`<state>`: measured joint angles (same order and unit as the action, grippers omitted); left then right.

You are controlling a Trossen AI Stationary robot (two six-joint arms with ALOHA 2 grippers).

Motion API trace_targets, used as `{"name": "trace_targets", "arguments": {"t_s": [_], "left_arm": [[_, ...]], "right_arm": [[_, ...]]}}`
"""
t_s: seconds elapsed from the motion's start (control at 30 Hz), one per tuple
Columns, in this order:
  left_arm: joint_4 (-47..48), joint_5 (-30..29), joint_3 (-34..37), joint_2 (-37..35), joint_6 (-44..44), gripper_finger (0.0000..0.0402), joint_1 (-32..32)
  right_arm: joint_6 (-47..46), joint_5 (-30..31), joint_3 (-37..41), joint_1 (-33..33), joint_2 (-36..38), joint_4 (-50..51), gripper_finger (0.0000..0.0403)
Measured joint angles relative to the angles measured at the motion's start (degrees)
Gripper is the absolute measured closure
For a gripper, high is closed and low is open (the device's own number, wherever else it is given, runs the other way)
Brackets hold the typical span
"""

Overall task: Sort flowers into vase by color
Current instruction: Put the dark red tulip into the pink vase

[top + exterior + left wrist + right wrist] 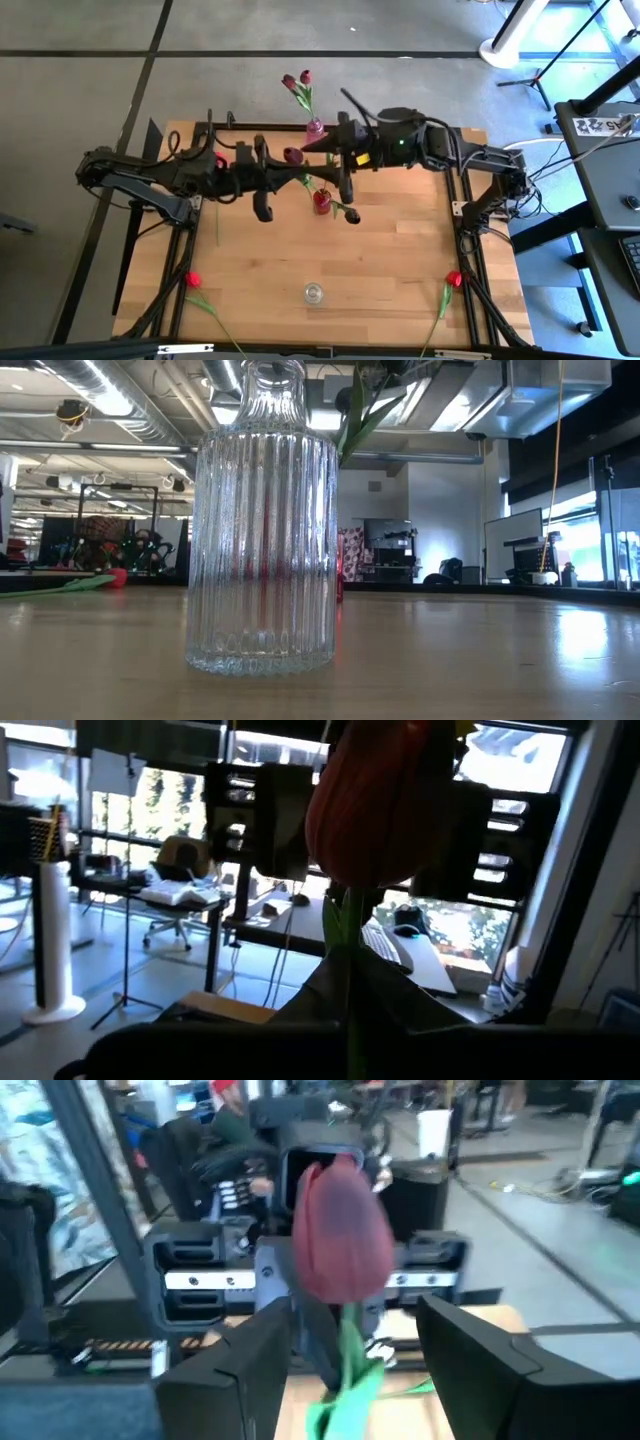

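Floor [80,90]: grey, crossed by dark lines.
Ceiling [120,400]: exposed ducts, strip lights.
Windows [600,550]: bright daylight.

Desk [400,260] was pale wood, plank-striped. Arms were black. Clear ribbed glass vase [262,520] showed vertical fluting. Pink vase [314,128] carried two maroon tulips [297,81]. Red vase [321,201] stood mid-desk. Loose red tulips [192,280] had green stems. Held tulip [340,1232] looked dark red, perhaps maroon; stem green.
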<state>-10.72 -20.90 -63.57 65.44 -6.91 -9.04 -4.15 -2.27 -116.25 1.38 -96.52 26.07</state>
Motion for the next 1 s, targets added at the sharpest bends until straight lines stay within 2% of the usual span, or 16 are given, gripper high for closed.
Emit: {"name": "trace_targets", "arguments": {"t_s": [0.1,0.2,0.57,0.7,0.87,1.0], "left_arm": [[-1.10,1.08,0.00,0.62,0.06,0.0401,0.00],[-1.50,1.11,-0.02,0.56,0.07,0.0401,0.00],[-1.09,1.48,-0.04,0.37,0.10,0.0401,-0.60],[-0.56,0.06,-0.04,-0.04,0.10,0.0392,-0.72],[2.69,-3.37,-0.04,-2.28,1.12,0.0353,-0.74],[7.63,-5.10,-0.04,-4.77,-1.50,0.0322,-0.74]], "right_arm": [[-0.41,-1.04,0.00,0.08,-1.27,-0.38,0.0199],[-0.53,-1.92,0.09,0.14,-2.51,-0.32,0.0226],[-1.61,-2.00,0.09,0.09,-2.44,-3.08,0.0391],[-1.65,-1.81,0.09,0.07,-2.44,-2.50,0.0386],[-1.08,-0.89,0.09,-0.03,-1.67,-2.59,0.0396],[-0.08,0.58,0.01,-0.49,0.18,-3.87,0.0392]]}}
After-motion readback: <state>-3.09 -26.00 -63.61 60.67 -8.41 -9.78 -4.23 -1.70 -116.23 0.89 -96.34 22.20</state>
